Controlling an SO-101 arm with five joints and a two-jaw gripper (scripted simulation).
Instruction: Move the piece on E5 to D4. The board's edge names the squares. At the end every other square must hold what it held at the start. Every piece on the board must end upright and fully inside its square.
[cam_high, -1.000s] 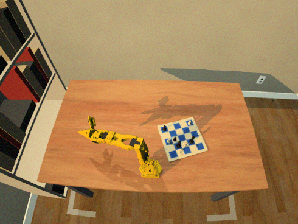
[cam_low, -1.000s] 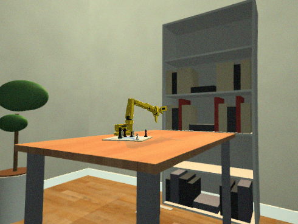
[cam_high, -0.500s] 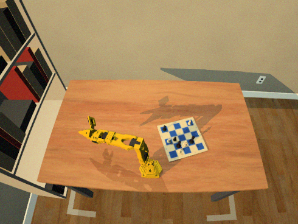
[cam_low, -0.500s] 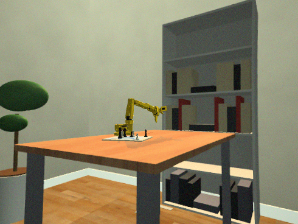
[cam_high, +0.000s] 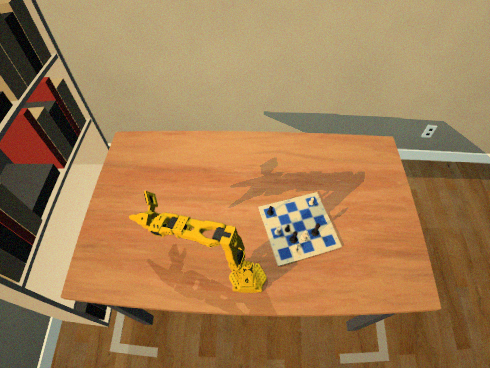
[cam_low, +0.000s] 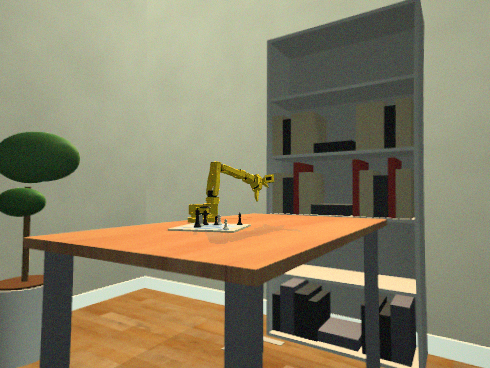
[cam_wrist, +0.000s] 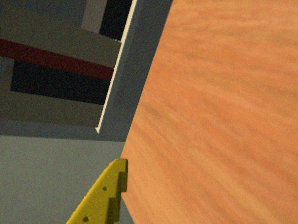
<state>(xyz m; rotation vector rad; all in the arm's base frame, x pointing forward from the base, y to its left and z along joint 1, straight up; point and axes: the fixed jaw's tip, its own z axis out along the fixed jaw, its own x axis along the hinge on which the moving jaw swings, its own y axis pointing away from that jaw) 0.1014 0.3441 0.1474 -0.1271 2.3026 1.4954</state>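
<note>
The blue-and-white chessboard (cam_high: 272, 245) (cam_low: 239, 228) lies on the right half of the table. Several small black and white pieces stand upright on it, among them a black one (cam_high: 270, 210) (cam_low: 239, 218) near the far left corner and a white one (cam_high: 312, 201) near the far right corner. The square labels are too small to read, so I cannot tell which piece is on E5. My yellow arm reaches left, away from the board. My gripper (cam_high: 140, 208) (cam_low: 263, 189) is open and empty, held above bare table. The wrist view shows only one jaw (cam_wrist: 102, 197), the table edge and the shelf.
The arm's base (cam_high: 246, 279) stands near the table's front edge, left of the board. A bookshelf (cam_high: 30, 145) (cam_low: 350, 150) stands just past the table's left edge. The wooden table (cam_high: 200, 160) (cam_low: 280, 245) (cam_wrist: 225, 100) carries nothing else.
</note>
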